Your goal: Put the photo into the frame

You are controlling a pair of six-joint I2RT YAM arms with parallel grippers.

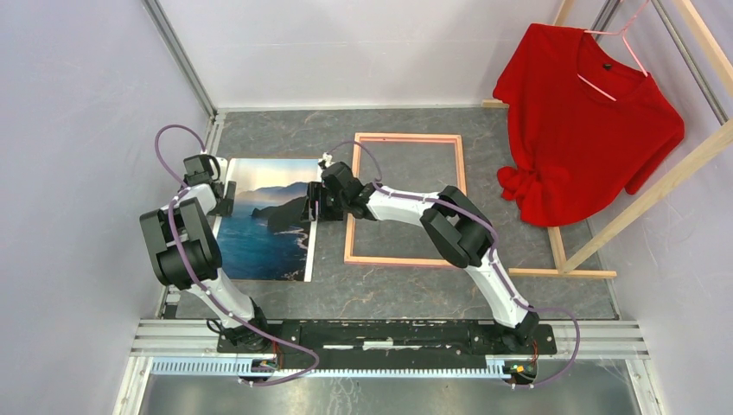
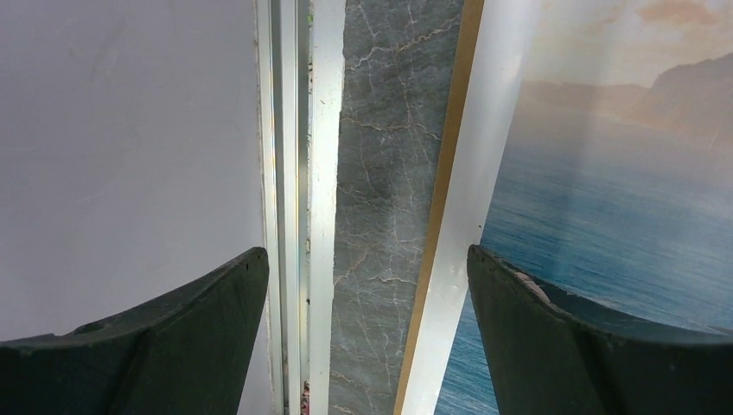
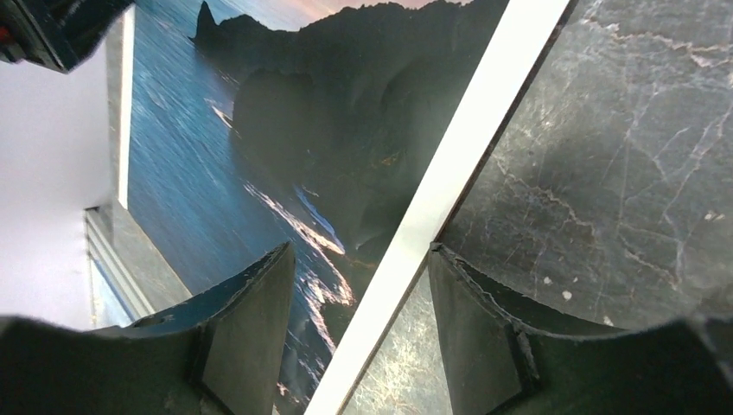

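Observation:
The photo (image 1: 264, 233), a print of dark mountains and blue water with a white border, lies flat on the grey marbled table left of centre. The frame (image 1: 460, 173), a thin pinkish wood-coloured rectangle, lies to its right with bare table showing through it. My left gripper (image 1: 223, 197) is open at the photo's left edge; in the left wrist view the gripper (image 2: 367, 285) straddles the white border (image 2: 458, 225), touching nothing. My right gripper (image 1: 311, 207) is at the photo's right edge. In its wrist view the gripper (image 3: 361, 294) is open, with the border (image 3: 449, 173) running between its fingers.
A red T-shirt (image 1: 588, 121) on a pink hanger hangs from a wooden rack (image 1: 657, 190) at the right, close to the frame's right side. An aluminium rail (image 2: 298, 173) and the white wall run just left of the photo.

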